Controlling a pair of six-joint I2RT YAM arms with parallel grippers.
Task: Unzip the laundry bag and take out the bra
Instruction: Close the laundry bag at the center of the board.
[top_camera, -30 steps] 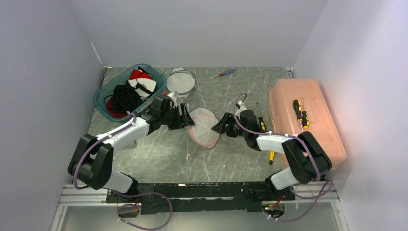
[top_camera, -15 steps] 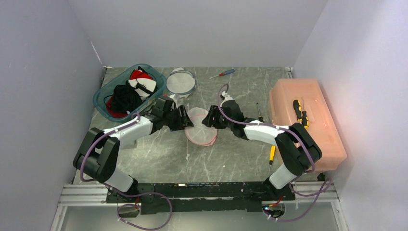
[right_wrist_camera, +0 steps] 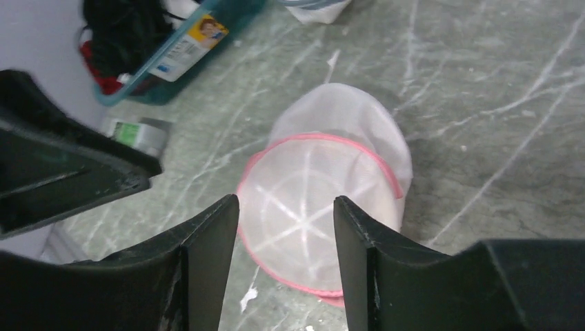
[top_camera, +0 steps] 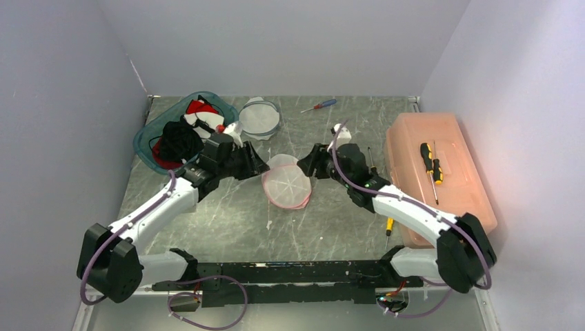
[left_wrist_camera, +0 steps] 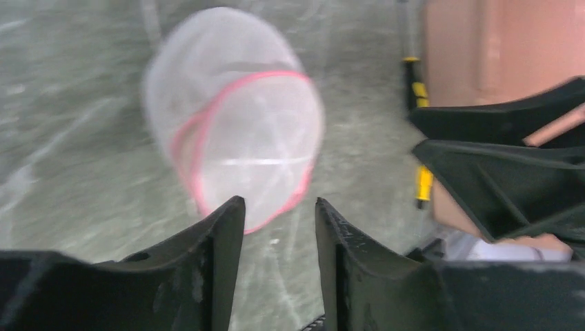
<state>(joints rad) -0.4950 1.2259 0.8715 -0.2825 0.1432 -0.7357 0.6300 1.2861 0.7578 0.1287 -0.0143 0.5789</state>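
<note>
While left tool (top_camera: 258, 165) and right tool (top_camera: 308, 163) gape — laundry bag (top_camera: 286, 187) lies between.

the laundry bag (top_camera: 285, 185) is see-through white mesh with a pink rim and pale spokes across its round face. the table (top_camera: 227, 214) is grey-green stone veined in white. at ten o'clock the basket (top_camera: 143, 136) is teal, holding black, red and white cloth. at three o'clock the box (top_camera: 455, 200) is translucent salmon, with a yellow-and-black screwdriver (top_camera: 431, 162) on it. the left gripper (left_wrist_camera: 279, 203) and right gripper (right_wrist_camera: 284, 201) are black, the arms (top_camera: 159, 207) white.
</note>
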